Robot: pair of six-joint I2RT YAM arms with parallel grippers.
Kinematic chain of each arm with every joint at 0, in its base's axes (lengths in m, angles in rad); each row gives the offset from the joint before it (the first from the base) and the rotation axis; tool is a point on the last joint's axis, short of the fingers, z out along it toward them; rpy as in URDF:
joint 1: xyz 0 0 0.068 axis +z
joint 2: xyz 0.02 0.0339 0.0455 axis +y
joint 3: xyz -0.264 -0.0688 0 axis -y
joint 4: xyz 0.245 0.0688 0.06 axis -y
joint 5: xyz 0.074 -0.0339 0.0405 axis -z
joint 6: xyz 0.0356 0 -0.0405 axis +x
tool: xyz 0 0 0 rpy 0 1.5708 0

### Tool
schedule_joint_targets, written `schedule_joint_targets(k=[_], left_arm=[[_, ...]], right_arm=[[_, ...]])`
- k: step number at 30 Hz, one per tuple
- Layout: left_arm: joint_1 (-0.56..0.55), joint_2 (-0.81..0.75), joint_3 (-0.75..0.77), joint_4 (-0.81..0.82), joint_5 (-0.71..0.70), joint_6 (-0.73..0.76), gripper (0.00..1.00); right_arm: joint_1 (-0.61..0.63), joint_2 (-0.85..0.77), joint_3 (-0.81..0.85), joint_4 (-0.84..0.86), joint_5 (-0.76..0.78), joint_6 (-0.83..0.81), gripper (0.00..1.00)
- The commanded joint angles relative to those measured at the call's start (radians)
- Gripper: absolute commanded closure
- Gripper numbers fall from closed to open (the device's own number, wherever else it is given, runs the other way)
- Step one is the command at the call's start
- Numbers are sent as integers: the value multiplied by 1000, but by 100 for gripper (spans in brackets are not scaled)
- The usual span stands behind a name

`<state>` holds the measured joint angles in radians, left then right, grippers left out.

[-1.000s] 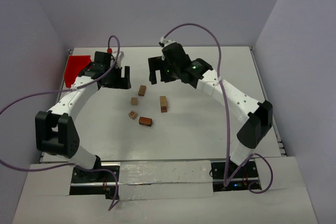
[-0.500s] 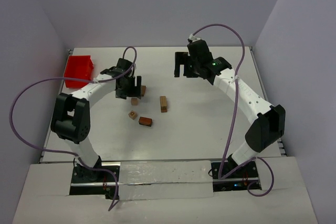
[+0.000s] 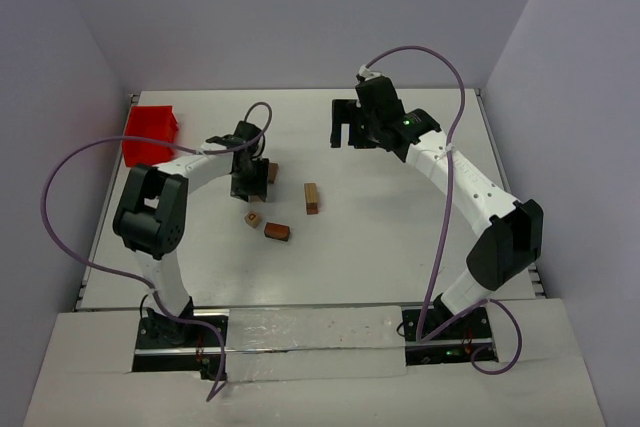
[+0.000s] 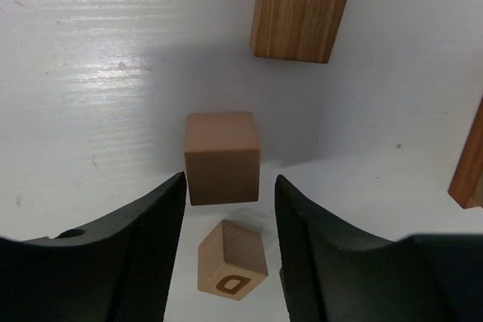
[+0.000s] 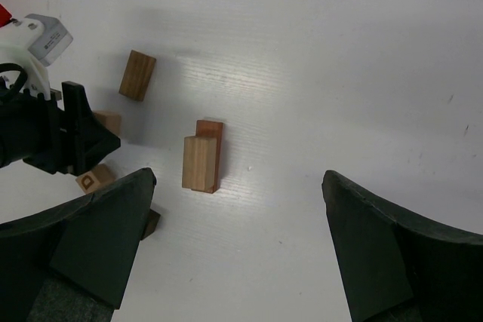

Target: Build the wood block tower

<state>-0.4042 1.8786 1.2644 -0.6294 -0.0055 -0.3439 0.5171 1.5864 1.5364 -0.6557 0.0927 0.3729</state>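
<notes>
- I found no finished tower standing: one light wood block lay stacked on a reddish one, the others singly on the table [image 3: 400,247].
- My left gripper [image 4: 229,190] sat low over a plain cube [image 4: 223,157], its jaws apart on either side, with no firm grip evident.
- My right gripper [image 5: 238,182] hung wide open and empty above the table.
- My judgement: the work stood at an early pick, with more stacking left to do.

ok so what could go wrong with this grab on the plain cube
1. The lettered cube lies just outside the left gripper fingers, close to the plain cube; the gripper could catch or shove it.
2. The fingertips reach only the plain cube's near edge, so a shallow pinch might let it twist or slip out.
</notes>
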Motion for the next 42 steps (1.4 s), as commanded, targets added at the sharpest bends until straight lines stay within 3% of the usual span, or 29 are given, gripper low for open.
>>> schedule_joint_targets(k=[1, 8, 17, 23, 35, 42], left_arm=[[-3, 15, 40, -6, -23, 28, 46], [-2, 8, 52, -7, -46, 80, 59], [-2, 58, 125, -53, -82, 67, 38], [-2, 72, 148, -59, -95, 71, 38], [-1, -35, 119, -40, -8, 240, 67], [-4, -105, 318, -183, 168, 483, 85]], right_arm=[[0, -16, 6, 24, 10, 1, 0], [0, -17, -2, 30, 1, 5, 0], [0, -28, -11, 31, -2, 2, 0], [0, -29, -16, 34, -4, 0, 0], [-1, -30, -22, 38, -14, -3, 0], [-14, -49, -28, 40, -14, -42, 0]])
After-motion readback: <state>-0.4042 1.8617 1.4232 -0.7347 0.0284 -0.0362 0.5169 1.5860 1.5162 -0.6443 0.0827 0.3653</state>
